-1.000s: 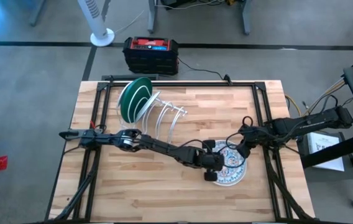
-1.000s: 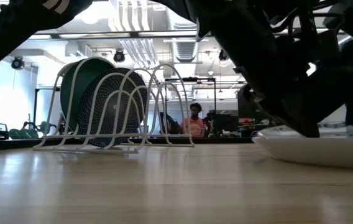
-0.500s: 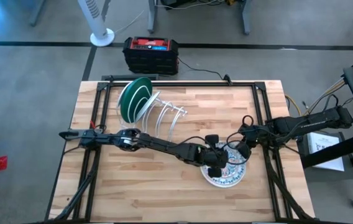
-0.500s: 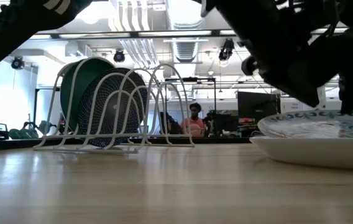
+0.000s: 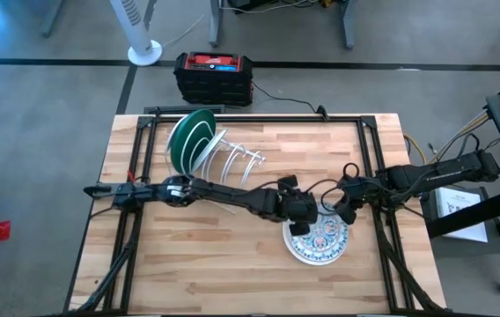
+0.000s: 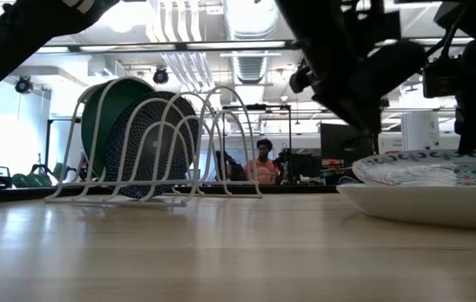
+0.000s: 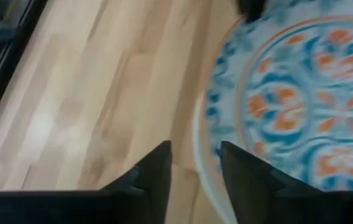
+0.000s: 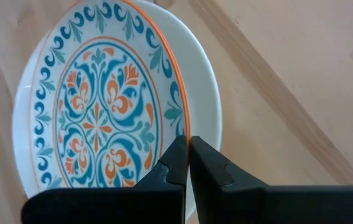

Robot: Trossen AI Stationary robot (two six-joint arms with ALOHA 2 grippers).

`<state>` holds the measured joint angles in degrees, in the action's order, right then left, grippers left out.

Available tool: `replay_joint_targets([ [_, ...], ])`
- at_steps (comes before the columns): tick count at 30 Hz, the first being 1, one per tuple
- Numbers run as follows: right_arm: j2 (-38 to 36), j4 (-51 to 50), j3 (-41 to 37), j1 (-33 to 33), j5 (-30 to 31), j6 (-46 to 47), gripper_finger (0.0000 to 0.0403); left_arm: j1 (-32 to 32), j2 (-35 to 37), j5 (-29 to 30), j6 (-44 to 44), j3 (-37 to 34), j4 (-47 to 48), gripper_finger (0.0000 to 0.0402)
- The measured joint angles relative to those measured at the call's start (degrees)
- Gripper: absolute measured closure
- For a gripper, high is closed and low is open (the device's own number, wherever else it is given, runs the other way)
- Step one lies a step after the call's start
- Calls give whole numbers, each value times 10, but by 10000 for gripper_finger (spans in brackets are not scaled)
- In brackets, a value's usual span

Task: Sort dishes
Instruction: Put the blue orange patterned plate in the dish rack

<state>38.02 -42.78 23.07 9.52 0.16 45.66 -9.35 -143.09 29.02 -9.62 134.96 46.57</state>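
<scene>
A white plate with a flower pattern [image 5: 318, 239] is tilted, with one edge raised, toward the right side of the wooden table. It sits on top of a plain white plate [image 6: 426, 205], which shows best in the low view as the wider rim underneath.

The left gripper [image 5: 304, 219] reaches across the table from the left and hangs over the left edge of the flower plate. In the left wrist view its two dark fingers [image 7: 157, 175] are spread apart with a gap between them, and the edge of the plate lies just past that gap. The fingers are not pinching anything.

The right gripper [image 5: 342, 214] comes in from the right side and sits at the far right edge of the same plate. In the right wrist view its two fingers [image 8: 178, 163] are pressed together, tip to tip, right over the orange ring near the plate's rim. I cannot tell if they touch the plate.

At the back left of the table stands a white wire rack [image 5: 224, 163]. A green plate [image 5: 190, 139] stands on edge in it, and a dark blue plate [image 6: 150, 143] stands just in front of it.
</scene>
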Motion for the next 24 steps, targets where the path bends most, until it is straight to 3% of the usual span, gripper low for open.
replay_joint_targets([
  [6, 0, 8, 12, 0, 10, -33, 403, 19, 0, -112, 11, -1, 5, 225],
  [19, 0, 12, 36, 0, 19, -86, 403, 40, 1, -156, 16, -4, 19, 184],
  [24, 0, 14, 36, 0, 33, -101, 403, 47, 1, -226, 26, -4, 17, 184],
])
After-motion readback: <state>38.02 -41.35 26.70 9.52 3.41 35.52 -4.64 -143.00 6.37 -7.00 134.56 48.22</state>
